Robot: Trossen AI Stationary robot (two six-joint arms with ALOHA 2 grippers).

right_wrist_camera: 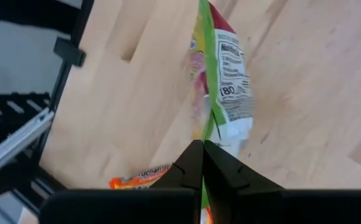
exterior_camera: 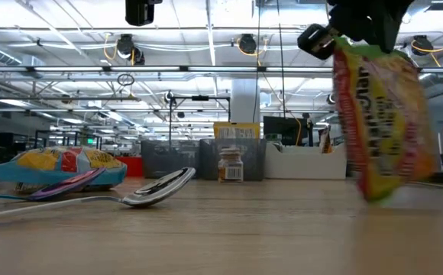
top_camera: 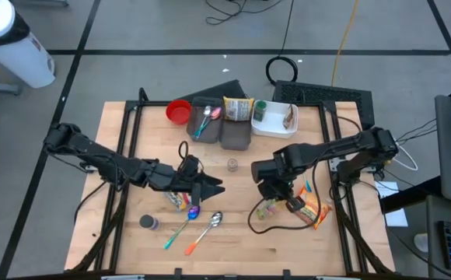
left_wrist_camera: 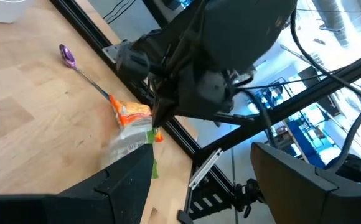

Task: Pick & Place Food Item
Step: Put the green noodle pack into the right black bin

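A green-and-yellow food packet (exterior_camera: 386, 114) hangs toward the table's near right, also seen as the packet (right_wrist_camera: 224, 81) in the right wrist view. My right gripper (right_wrist_camera: 202, 163) is shut on it from above; this right gripper (top_camera: 274, 196) stands right of the table's middle. My left gripper (left_wrist_camera: 205, 186) is open and holds nothing. In the high view, my left gripper (top_camera: 208, 187) points level toward the right arm, above a colourful packet (top_camera: 180, 199) lying on the table. My right gripper pinches the packet's top edge (right_wrist_camera: 214, 135) between its two shut fingers. The fingers come from above, slanting down. The packet hangs upright below them. I cannot tell whether its lower end (exterior_camera: 374, 197) touches the tabletop.
An orange packet (top_camera: 316, 207) lies right of my right gripper. Two spoons (top_camera: 185, 224) (top_camera: 210, 225) and a dark small jar (top_camera: 148, 222) lie near the front. A small jar (top_camera: 232, 164) stands mid-table. A red bowl (top_camera: 179, 111), grey trays (top_camera: 235, 134) and a white bin (top_camera: 276, 120) line the far edge.
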